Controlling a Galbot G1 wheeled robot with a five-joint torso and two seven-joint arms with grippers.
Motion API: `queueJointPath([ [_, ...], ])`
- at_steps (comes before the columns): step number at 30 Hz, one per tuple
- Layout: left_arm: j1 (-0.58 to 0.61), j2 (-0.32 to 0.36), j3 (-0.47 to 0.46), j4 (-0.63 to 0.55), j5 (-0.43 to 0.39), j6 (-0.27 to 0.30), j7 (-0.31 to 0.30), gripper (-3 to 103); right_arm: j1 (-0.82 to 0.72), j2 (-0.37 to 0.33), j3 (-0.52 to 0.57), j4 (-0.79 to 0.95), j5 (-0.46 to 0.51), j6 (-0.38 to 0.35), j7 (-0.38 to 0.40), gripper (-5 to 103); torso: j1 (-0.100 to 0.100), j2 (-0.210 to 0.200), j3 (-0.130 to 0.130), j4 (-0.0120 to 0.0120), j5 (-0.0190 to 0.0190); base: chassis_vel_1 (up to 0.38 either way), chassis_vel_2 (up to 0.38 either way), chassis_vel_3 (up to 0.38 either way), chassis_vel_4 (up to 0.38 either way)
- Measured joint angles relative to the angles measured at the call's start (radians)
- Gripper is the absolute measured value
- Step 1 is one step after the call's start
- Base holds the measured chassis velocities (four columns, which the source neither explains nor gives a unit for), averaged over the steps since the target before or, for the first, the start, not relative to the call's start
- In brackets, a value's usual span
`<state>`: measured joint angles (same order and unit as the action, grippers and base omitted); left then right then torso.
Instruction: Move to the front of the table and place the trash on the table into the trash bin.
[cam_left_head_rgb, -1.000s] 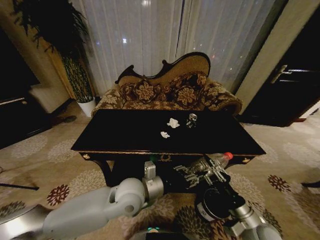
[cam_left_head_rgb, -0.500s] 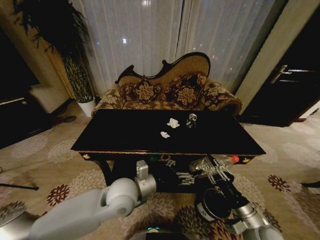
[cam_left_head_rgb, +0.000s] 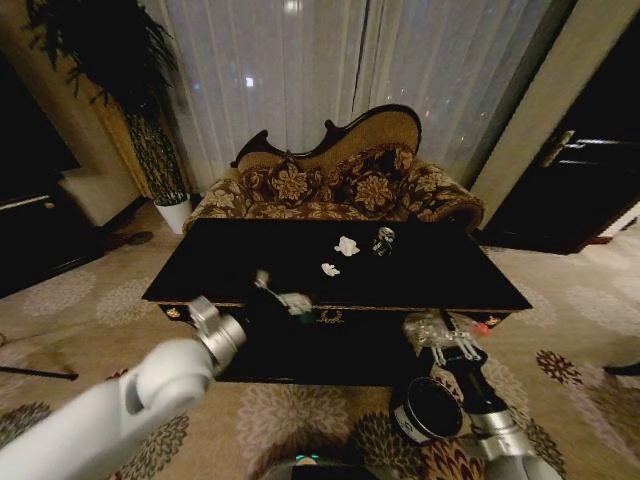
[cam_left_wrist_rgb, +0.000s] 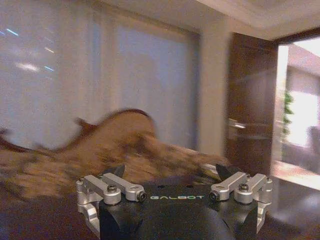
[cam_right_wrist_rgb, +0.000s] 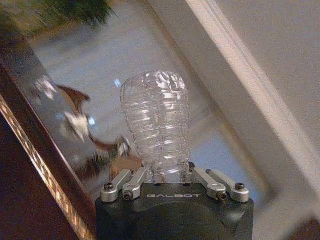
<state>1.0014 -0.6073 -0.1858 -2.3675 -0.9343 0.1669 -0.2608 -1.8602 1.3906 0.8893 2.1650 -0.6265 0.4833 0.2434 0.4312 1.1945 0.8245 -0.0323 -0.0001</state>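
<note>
The black table (cam_left_head_rgb: 240, 262) stands in front of me. On it lie two white paper wads (cam_left_head_rgb: 346, 245) (cam_left_head_rgb: 329, 268) and a silvery foil lump (cam_left_head_rgb: 383, 240). My right gripper (cam_left_head_rgb: 447, 338) hangs in front of the table, above the round dark trash bin (cam_left_head_rgb: 428, 408). It is shut on a clear plastic bottle (cam_right_wrist_rgb: 157, 130), whose red cap (cam_left_head_rgb: 487, 323) points right. The right wrist view shows the gripper (cam_right_wrist_rgb: 164, 174) clamping the bottle near its neck. My left gripper (cam_left_head_rgb: 282, 292) is raised over the table's front edge, left of the wads, open and holding nothing (cam_left_wrist_rgb: 170, 175).
An ornate floral sofa (cam_left_head_rgb: 340, 185) stands right behind the table, with curtains beyond it. A tall plant in a white pot (cam_left_head_rgb: 172, 212) is at the back left and a dark door (cam_left_head_rgb: 580, 190) at the right. Patterned carpet (cam_left_head_rgb: 90, 300) surrounds the table.
My left arm has swung up from in front of the table to above its edge. The right gripper has carried the bottle a little down and to the right, over the bin.
</note>
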Motion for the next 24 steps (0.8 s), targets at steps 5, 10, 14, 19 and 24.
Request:
queueJointPath([
  [5, 0.085, -0.038, -0.144, 0.057, 0.020, -0.028, 0.005, 100, -0.030, -0.004, 0.021, -0.035, 0.203, -0.050, -0.003, 25, 0.000, 0.000, 0.000, -0.0002, -0.0001, 0.000, 0.000, 0.000, 0.000],
  [10, 0.221, -0.092, -0.296, 0.107, 0.057, -0.086, 0.053, 100, -0.032, -0.016, 0.011, -0.092, 0.388, -0.121, -0.024, 25, 0.000, 0.000, 0.000, -0.0001, 0.0000, 0.000, 0.000, 0.000, 0.000],
  [14, 0.309, -0.128, -0.394, 0.145, 0.064, -0.121, 0.082, 100, -0.020, -0.029, -0.002, -0.145, 0.496, -0.159, -0.041, 25, 0.000, 0.000, 0.000, 0.0003, -0.0001, 0.000, 0.000, 0.000, 0.000],
  [19, 0.402, -0.168, -0.492, 0.169, 0.070, -0.154, 0.115, 100, 0.025, -0.047, -0.027, -0.241, 0.613, -0.193, -0.055, 25, 0.000, 0.000, 0.000, -0.0001, 0.0000, 0.000, 0.000, 0.000, 0.000],
  [24, 0.490, -0.222, -0.581, 0.144, 0.077, -0.162, 0.125, 100, 0.135, -0.072, -0.086, -0.385, 0.697, -0.204, -0.081, 25, 0.000, 0.000, 0.000, 0.0003, 0.0001, 0.000, 0.000, 0.000, 0.000],
])
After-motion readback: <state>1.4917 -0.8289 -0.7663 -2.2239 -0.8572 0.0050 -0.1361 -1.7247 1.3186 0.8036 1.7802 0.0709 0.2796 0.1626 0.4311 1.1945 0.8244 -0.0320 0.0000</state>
